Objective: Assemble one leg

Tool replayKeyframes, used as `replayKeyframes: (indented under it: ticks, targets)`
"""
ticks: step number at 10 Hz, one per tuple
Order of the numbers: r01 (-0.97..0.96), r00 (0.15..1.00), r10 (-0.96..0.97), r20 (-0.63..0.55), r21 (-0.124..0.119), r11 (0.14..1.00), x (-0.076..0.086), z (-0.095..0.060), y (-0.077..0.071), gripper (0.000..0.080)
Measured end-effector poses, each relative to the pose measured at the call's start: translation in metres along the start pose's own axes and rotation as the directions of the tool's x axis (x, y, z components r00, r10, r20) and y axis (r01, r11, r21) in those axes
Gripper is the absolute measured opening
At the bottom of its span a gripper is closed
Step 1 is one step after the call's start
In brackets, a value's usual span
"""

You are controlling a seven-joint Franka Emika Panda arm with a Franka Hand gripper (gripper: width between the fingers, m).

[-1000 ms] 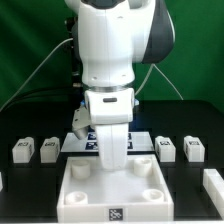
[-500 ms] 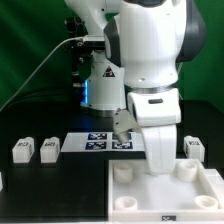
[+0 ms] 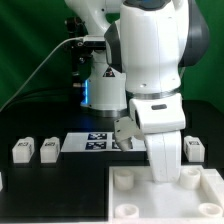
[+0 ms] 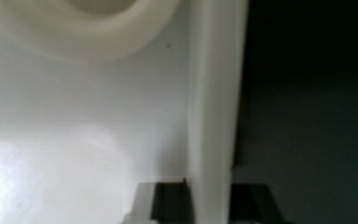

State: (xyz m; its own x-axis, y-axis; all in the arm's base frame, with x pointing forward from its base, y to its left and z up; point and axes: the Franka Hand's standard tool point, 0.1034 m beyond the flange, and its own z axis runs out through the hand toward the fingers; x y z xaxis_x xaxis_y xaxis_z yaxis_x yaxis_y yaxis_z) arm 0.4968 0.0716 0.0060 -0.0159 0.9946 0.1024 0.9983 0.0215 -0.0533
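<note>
gripper [image 3: 165,172] low at white panel [image 3: 140,195] edge, probably to reposition it; closed on the edge | leg [image 3: 196,149] loose on surface [image 3: 60,185] just behind panel, exterior view's right | two more legs [image 3: 20,150] at exterior view's left, not yet fitted

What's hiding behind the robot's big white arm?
The marker board peeks out on the exterior view's left, one leg on its right. Anything between them is covered by the arm.

Two legs [image 3: 20,150] [image 3: 47,148] and the marker board [image 3: 95,143] lie behind the panel [image 3: 165,205]
</note>
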Motion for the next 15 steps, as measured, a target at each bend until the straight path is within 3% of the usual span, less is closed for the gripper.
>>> replayKeyframes:
  ticks: [3,4,5,7,8,9,10,15]
  targets:
    - [-0.040,0.999,0.040,0.002,0.009,0.999,-0.0008,0.0012,-0.0007,0.0066]
    - [-0.041,0.999,0.041,0.002,0.010,0.999,-0.0011,0.0014,-0.0008,0.0157]
    - [-0.041,0.999,0.041,0.002,0.008,0.999,-0.0011,0.0009,-0.0003,0.0157]
    - [-0.041,0.999,0.041,0.002,0.002,0.999,-0.0011,-0.0001,0.0011,0.0548]
    - [-0.041,0.999,0.041,0.001,0.000,0.999,-0.0011,-0.0003,0.0015,0.0548]
    - [-0.041,0.999,0.041,0.001,-0.001,0.999,-0.0011,-0.0004,0.0018,0.0619]
    - [-0.041,0.999,0.041,0.001,-0.001,0.999,-0.0011,-0.0005,0.0019,0.0641]
    - [-0.041,0.999,0.041,0.001,-0.001,0.999,-0.0011,-0.0005,0.0020,0.0648]
